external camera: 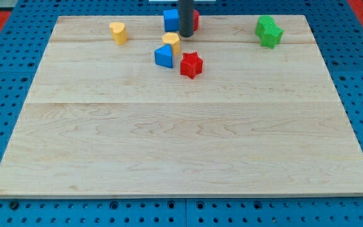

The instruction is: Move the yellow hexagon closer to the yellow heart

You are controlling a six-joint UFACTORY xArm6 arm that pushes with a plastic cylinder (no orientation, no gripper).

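Note:
The yellow hexagon (171,42) sits near the view's top centre, touching a blue block (164,57) just below it. The yellow heart (118,32) lies apart to the view's left, near the board's top edge. My tip (185,35) stands just to the right of the yellow hexagon and slightly above it, very close to it or touching it. The rod hides part of a red block (196,20) behind it.
A red star (191,65) lies right of the blue block. A blue cube (171,19) sits at the top edge left of the rod. A green block (268,31) is at the top right. The wooden board (181,139) rests on a blue pegboard.

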